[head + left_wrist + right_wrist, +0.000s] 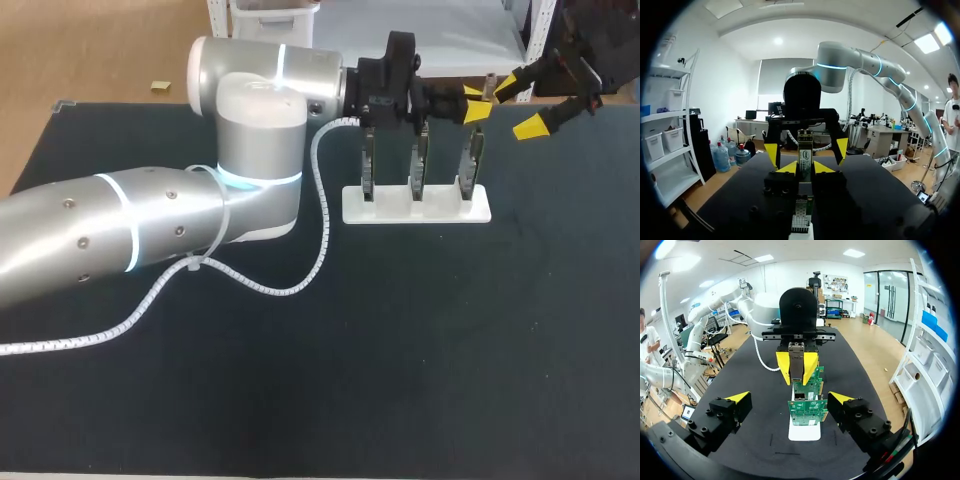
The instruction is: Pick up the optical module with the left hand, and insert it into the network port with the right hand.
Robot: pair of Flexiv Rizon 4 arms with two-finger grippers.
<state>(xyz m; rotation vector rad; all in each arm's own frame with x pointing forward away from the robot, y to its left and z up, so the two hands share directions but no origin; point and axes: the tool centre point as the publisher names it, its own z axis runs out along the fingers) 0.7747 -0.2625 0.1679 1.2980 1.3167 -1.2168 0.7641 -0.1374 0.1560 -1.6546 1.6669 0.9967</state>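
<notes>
Black matting covers the table (450,350). The silver left arm (120,230) comes in across it, with a white spiral cable (320,200) looping off its wrist onto the mat. Its left gripper (472,104) hangs above the right end of a white stand (400,212) that holds three green circuit boards (415,165) upright in a row. The yellow tips are clamped from both sides on the optical module (796,362) - a slim grey metal piece that pokes out past them, clear of the boards below. Facing it head-on, close but not touching, is the right gripper (524,104), fingers spread wide apart with nothing between them.
</notes>
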